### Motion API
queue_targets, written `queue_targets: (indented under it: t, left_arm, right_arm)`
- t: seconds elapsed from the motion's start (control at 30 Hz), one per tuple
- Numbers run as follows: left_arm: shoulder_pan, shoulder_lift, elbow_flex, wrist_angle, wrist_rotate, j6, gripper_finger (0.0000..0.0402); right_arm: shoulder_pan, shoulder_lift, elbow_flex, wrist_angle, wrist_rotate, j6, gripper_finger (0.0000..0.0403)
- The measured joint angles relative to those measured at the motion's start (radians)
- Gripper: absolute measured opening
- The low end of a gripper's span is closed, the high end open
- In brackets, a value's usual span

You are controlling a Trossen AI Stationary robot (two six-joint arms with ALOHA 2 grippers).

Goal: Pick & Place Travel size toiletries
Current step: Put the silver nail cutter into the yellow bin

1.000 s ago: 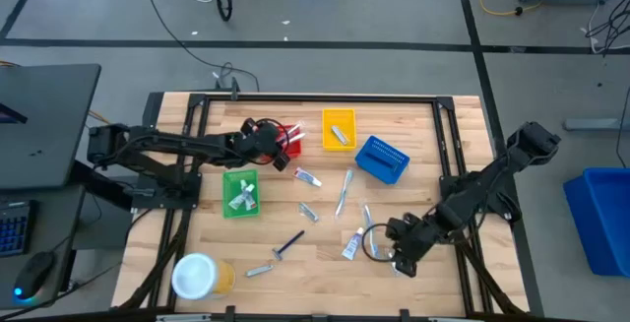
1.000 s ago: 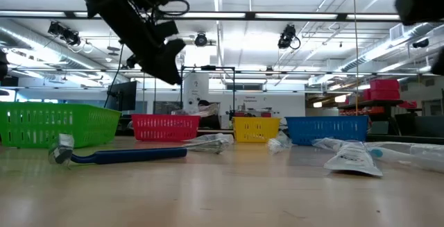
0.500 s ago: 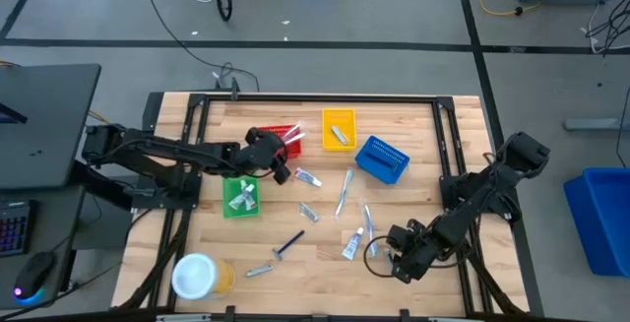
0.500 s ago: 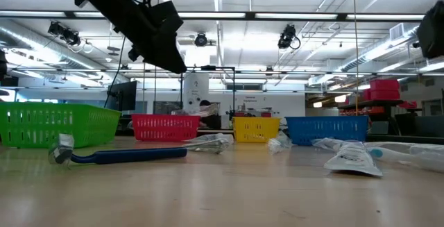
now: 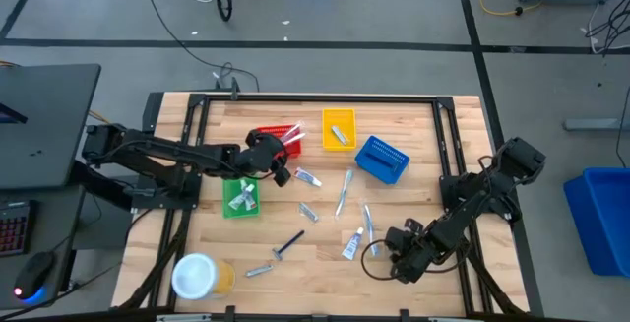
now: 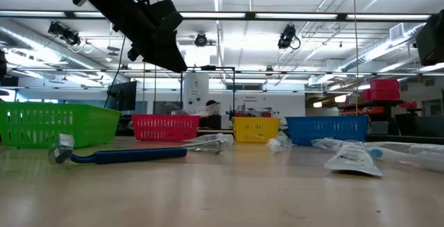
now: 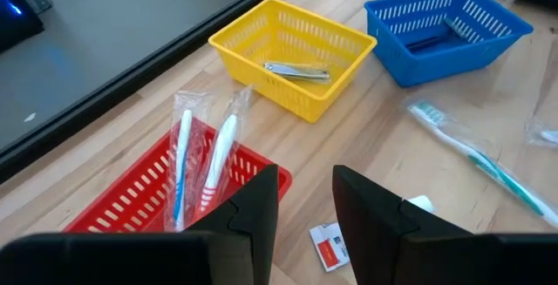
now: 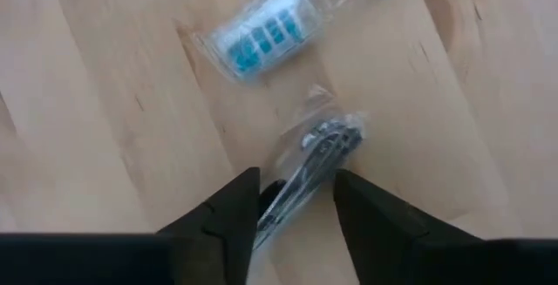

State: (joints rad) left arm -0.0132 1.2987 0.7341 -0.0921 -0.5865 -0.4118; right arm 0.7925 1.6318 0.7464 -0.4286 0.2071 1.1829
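- Right end effector (image 8: 292,206) hangs low over the counter (image 5: 433,135) at its near right part, fingers apart, straddling a small bagged metal item (image 8: 309,167), apparently clippers; a wrapped toothbrush head (image 8: 266,37) lies just beyond it.
- Left end effector (image 7: 305,198) hovers above the near edge of the red basket (image 7: 131,202), fingers apart and gripping nothing.
- Sorted so far, as I judge it: two wrapped toothbrushes (image 7: 205,159) stand in the red basket, a metal piece (image 7: 296,71) lies in the yellow basket (image 5: 338,129), something dark lies in the blue basket (image 5: 382,159), and pale packets sit in the green basket (image 5: 240,193).
- Left to do: a good share of the toiletries lie loose mid-counter, among them a small tube (image 5: 308,177), a bagged toothbrush (image 5: 344,192), another tube (image 5: 350,246), the dark-handled razor (image 5: 287,244) and a silver piece (image 5: 259,271). Roughly half remains, I reckon.
- Labels: a red-and-white packet (image 7: 331,246) shows beside the left fingers, but its print cannot be read; no brand is legible anywhere.
- Off to the near left corner stands a white-lidded jar (image 5: 197,275).
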Motion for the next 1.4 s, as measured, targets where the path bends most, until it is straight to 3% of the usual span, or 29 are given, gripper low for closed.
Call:
queue_targets:
  t: [0.23,0.4,0.73,0.87,0.97,1.17,1.4]
  left_arm:
    - [0.0,0.001,0.0,0.0,0.0,0.003,0.0118]
    - [0.0,0.001,0.0,0.0,0.0,0.003,0.0118]
    - [0.001,0.001,0.0,0.006,0.0,0.003,0.0118]
    - [0.001,0.001,0.0,0.034,0.001,0.002,0.0118]
    - [0.001,0.001,0.0,0.055,0.003,0.004,0.0118]
    - [0.0,0.001,0.0,0.063,0.004,0.004,0.0118]
    - [0.0,0.001,0.0,0.061,0.005,0.005,0.0118]
  right_arm:
    - [-0.002,0.0,-0.002,-0.001,0.01,-0.05,0.0086]
    - [-0.002,-0.041,-0.007,-0.006,0.029,-0.086,0.006]
    - [-0.078,-0.253,-0.006,-0.122,0.302,-0.3,0.0048]
    - [-0.178,-0.317,-0.006,-0.093,0.514,-0.551,0.0047]
    - [-0.301,-0.328,-0.005,0.034,0.559,-0.818,0.0048]
    - [-0.596,-0.304,-0.004,0.437,0.449,-1.093,0.0049]
    - [-0.901,-0.241,-0.004,0.61,0.295,-1.107,0.005]
